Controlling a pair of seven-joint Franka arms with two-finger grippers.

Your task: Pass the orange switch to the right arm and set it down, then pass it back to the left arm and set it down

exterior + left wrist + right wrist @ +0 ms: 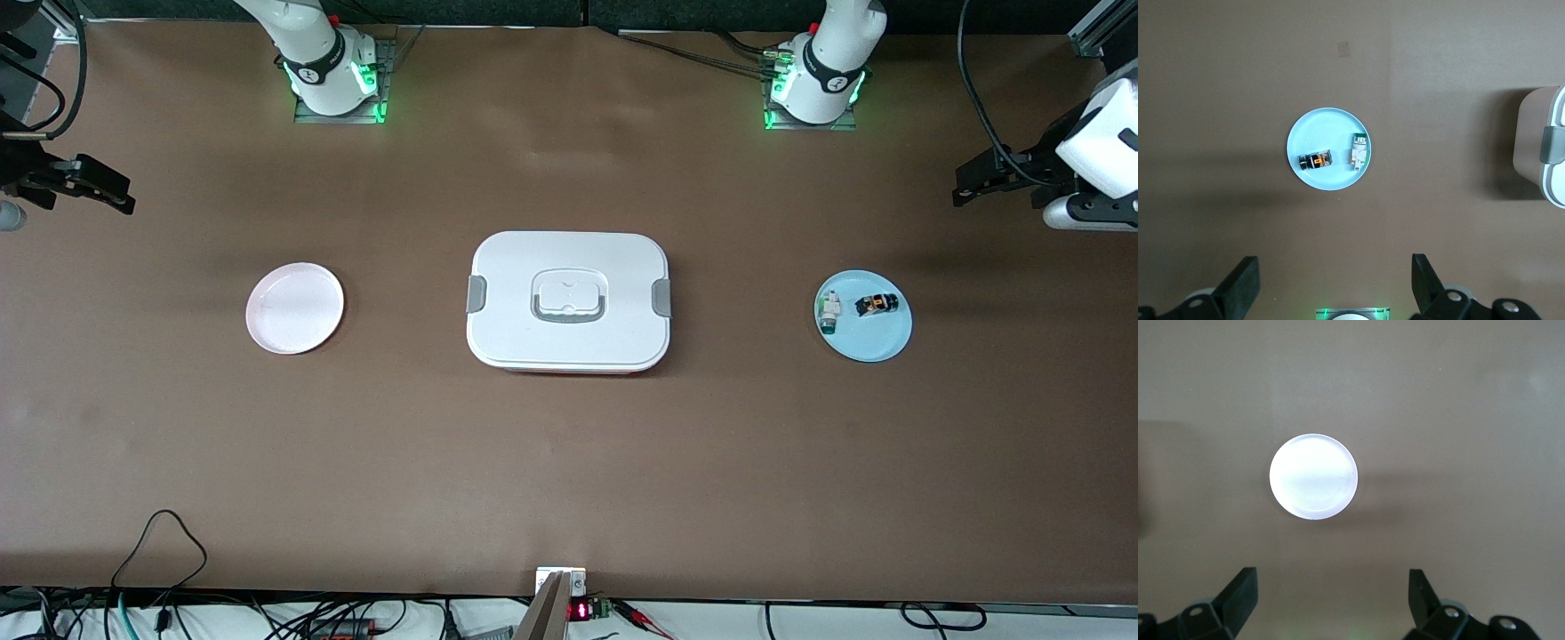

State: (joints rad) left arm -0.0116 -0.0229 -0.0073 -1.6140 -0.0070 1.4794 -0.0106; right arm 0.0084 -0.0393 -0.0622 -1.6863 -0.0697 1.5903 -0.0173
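The orange switch (877, 304) (1315, 161), a tiny black cylinder with an orange band, lies on its side on a light blue plate (876, 345) (1326, 129) toward the left arm's end of the table. The white box (516, 311) (1553, 143) with grey clips sits mid-table, its lid on. My left gripper (973, 184) (1333, 261) hangs high over the table near the blue plate, open and empty. My right gripper (111, 188) (1331, 574) hangs high at the right arm's end, open and empty, near a pale pink plate (294, 308) (1313, 476).
A small white-and-green part (829, 313) (1359, 151) lies on the blue plate beside the switch. The pink plate holds nothing. Cables (164, 542) trail along the table edge nearest the front camera.
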